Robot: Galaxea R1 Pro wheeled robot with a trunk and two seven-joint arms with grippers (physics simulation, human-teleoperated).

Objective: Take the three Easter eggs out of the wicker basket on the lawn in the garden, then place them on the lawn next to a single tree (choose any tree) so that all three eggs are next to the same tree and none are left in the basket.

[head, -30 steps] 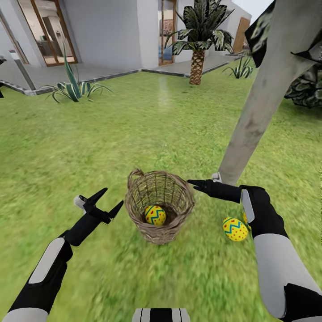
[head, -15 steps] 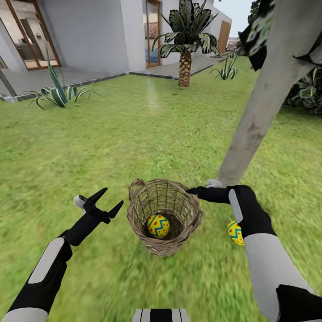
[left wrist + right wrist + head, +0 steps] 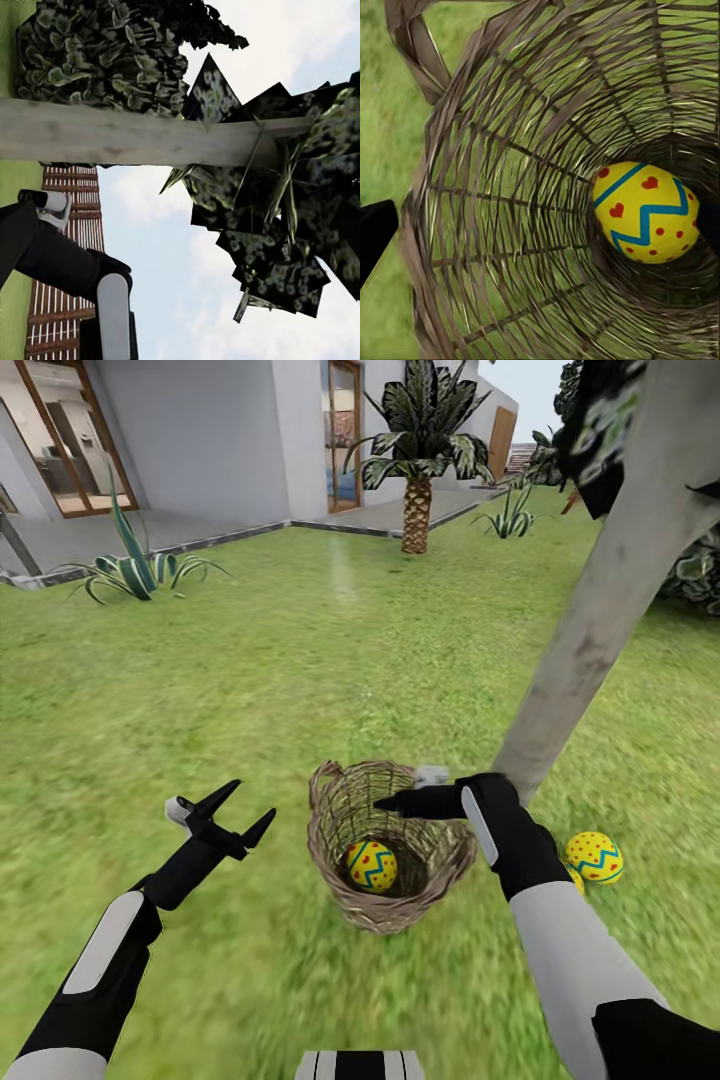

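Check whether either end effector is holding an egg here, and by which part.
Neither. The left end effector is open over grass; the right end effector hangs empty over the wicker basket, with the egg lying untouched inside.

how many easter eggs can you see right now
2 clearly: one egg inside the wicker basket, another on the lawn by the tree; a third may hide behind the right arm.

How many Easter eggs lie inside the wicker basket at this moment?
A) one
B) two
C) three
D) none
A: the head view shows a single Easter egg at the bottom of the wicker basket, while another egg lies on the lawn beside the tree.
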